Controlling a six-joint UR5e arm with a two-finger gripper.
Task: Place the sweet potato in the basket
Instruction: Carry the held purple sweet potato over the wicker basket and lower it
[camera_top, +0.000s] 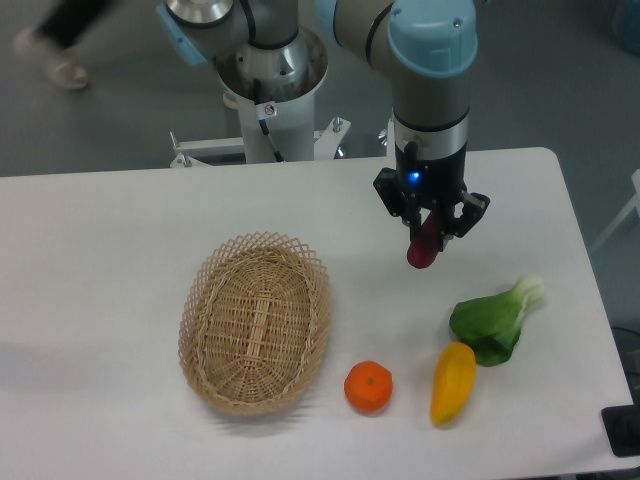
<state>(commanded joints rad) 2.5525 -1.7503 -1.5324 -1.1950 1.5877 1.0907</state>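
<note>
The sweet potato (423, 250), a small dark reddish-purple tuber, hangs nearly upright between the fingers of my gripper (429, 228), which is shut on it. It is held above the white table, right of the basket. The basket (255, 322) is an oval light tan wicker one with a looped rim, lying left of centre with nothing visible inside it. The upper part of the sweet potato is hidden by the fingers.
A round orange fruit (368, 387) sits just right of the basket's near end. A yellow-orange elongated vegetable (452, 382) and a green leafy bok choy (494, 320) lie at the right front. The arm's base (270, 70) stands behind the table.
</note>
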